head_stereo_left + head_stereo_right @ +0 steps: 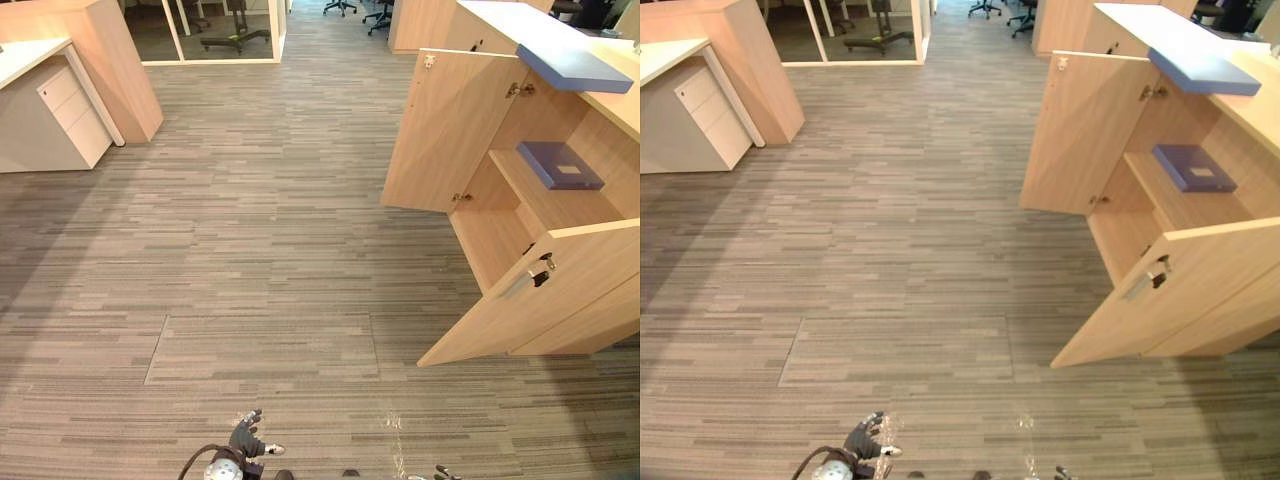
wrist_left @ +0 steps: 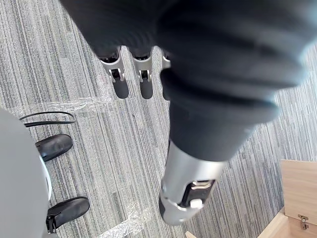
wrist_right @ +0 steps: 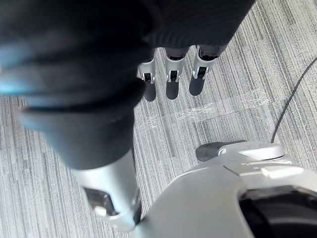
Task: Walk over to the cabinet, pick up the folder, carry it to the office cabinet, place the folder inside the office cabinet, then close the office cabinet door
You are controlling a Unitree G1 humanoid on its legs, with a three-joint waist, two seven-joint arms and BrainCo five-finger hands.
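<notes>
Left hand (image 2: 120,88) and right hand (image 3: 172,87) empty, fingers slack; flat purple folder (image 1: 560,166) shelved in the light-wood office cabinet (image 1: 495,240) at right: likely next, approach and shut its open door (image 1: 565,295).

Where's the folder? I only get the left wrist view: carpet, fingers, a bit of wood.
Observer: A blue folder lies flat on the shelf inside the open cabinet, ahead on the robot's right.
Operator: Doors?
Observer: Both stand open: the far door and the near door.
Operator: Right hand free?
Observer: Yes, the right hand hangs over the carpet, fingers straight, holding nothing.
</notes>
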